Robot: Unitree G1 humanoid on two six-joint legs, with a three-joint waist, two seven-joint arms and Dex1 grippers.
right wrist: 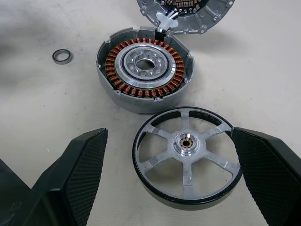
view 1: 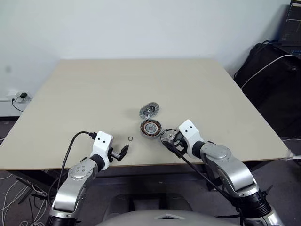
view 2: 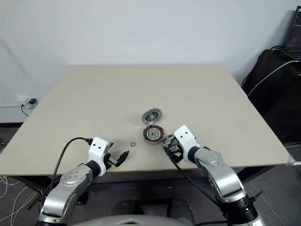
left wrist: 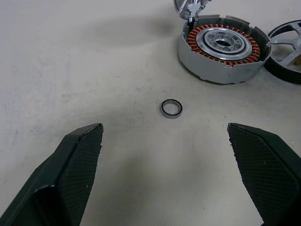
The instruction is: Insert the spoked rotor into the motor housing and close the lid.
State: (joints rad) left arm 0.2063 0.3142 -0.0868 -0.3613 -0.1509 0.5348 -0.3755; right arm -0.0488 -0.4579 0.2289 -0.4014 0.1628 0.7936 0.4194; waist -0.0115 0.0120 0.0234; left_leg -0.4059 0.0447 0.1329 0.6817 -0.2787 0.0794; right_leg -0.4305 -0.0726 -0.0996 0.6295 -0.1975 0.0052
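Nearest my right gripper point(right wrist: 169, 188), between its wide-apart black fingers point(right wrist: 80, 174), lies the spoked rotor point(right wrist: 186, 157): silver wheel w/ dark rim, six spokes to a central hub, flat on the beige table point(view 1: 94, 89). Nothing is held. Just beyond it, right up against it, sits the motor housing point(right wrist: 145, 75), a round grey shell w/ copper-brown windings round a silver centre. Behind that, touching its far edge, the grey-silver round lid point(right wrist: 188, 14) stands open, inside facing up. Small dark metal ring point(left wrist: 171, 108) lies alone on the table, ahead of my left gripper point(left wrist: 164, 174), whose jaws are also wide and empty.
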